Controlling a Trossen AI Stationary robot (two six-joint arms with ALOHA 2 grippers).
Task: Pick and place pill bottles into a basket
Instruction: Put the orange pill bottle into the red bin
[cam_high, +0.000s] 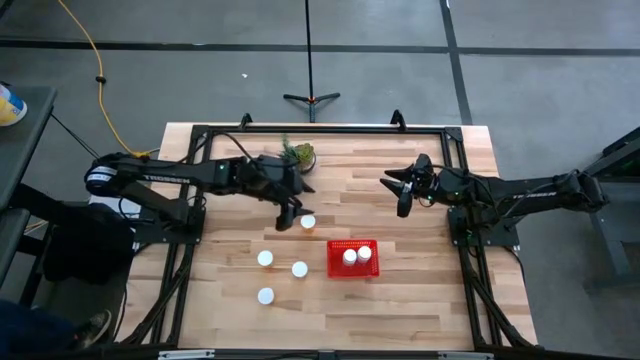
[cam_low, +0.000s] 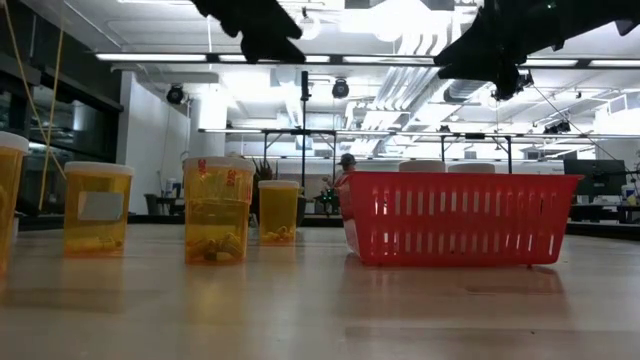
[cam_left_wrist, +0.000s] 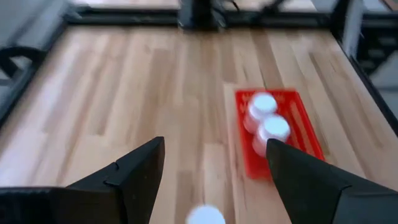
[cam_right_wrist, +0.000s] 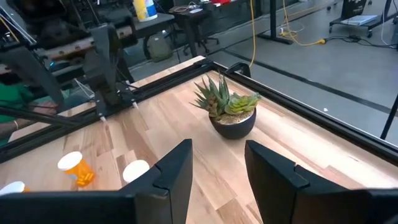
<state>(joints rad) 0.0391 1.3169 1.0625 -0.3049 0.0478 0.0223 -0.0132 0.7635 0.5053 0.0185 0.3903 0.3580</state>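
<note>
From the high view, I had the left gripper (cam_high: 291, 216) hovering just beside one pill bottle (cam_high: 308, 222), near the potted plant (cam_high: 299, 155). Three more bottles (cam_high: 265, 258) stood loose on the tabletop (cam_high: 420, 300), well apart from one another, and two (cam_high: 350, 257) sat inside the red basket (cam_high: 337, 268). The right gripper (cam_high: 403, 190) waited over bare wood on its own side.

In the low view, the bottles showed as amber plastic with pills in the bottom (cam_low: 217, 212), standing upright, and the basket (cam_low: 455, 218) stood to their right.

Through the left wrist view, the fingers (cam_left_wrist: 140, 171) were spread wide with nothing between them, a white cap (cam_left_wrist: 205, 216) just below the gap and the basket (cam_left_wrist: 308, 134) ahead holding its two caps.

The right wrist view showed that arm's fingers (cam_right_wrist: 177, 171) set at a middling gap, empty, facing the plant (cam_right_wrist: 230, 109).

I judged the bottles light, stiff and smooth, likely to tip or slip; I would close on the body just under the cap, squarely.
</note>
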